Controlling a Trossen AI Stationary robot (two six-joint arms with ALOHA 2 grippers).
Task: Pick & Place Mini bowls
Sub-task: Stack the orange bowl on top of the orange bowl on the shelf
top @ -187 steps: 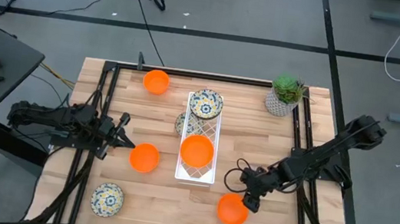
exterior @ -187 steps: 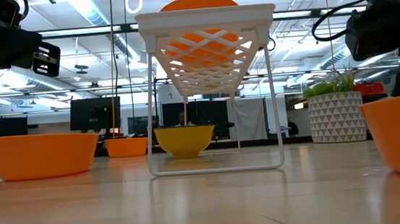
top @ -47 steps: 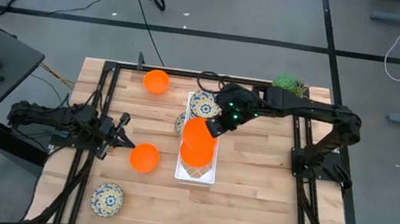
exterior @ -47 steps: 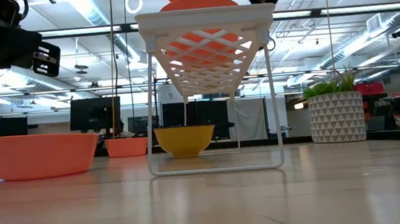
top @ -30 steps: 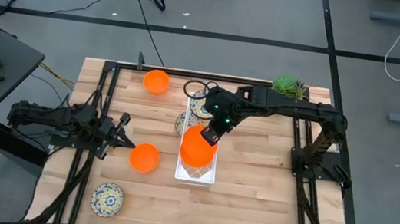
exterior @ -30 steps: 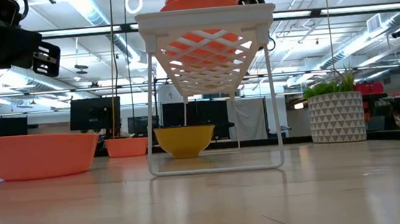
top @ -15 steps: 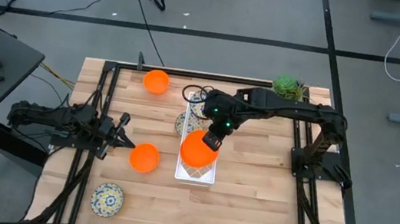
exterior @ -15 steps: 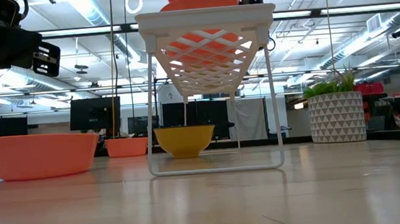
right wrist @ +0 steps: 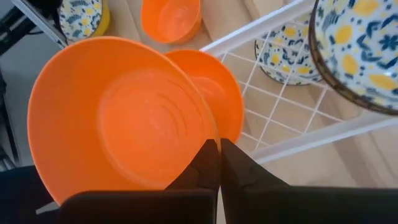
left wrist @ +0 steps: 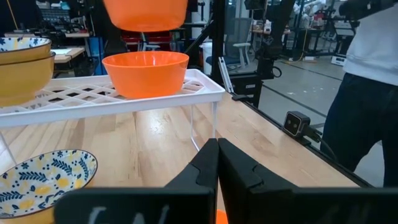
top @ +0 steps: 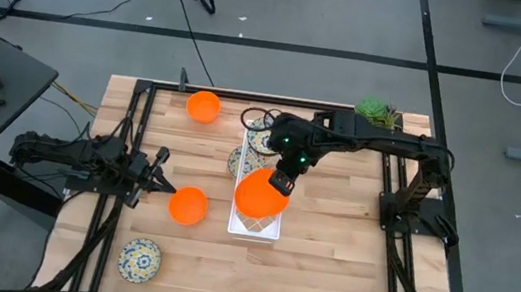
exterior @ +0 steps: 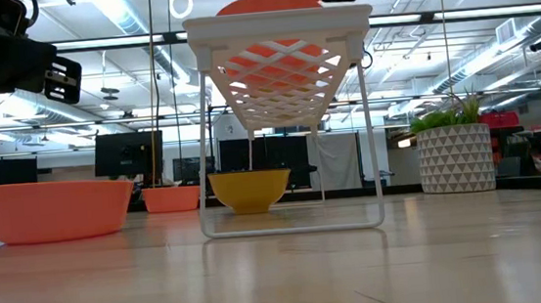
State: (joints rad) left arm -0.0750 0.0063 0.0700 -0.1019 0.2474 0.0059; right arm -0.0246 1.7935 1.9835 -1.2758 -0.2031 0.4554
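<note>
The right gripper (top: 279, 182), fingers clamped on an orange bowl's (top: 258, 194) rim, hangs it over the rack's (top: 257, 228) orange bowl (right wrist: 211, 93), apparently for stacking; left gripper (top: 163, 182) waits pinched together

The scene is lit evenly and brightly from overhead; rows of ceiling strip lights (exterior: 121, 17) are seen in the low view, where a soft sheen is thrown on the blurred near tabletop (exterior: 282, 278). Only faint shadows are cast on the wood in the high view. In the right wrist view the held orange bowl (right wrist: 118, 118) is rendered slightly soft, with mild glare on its rim
</note>
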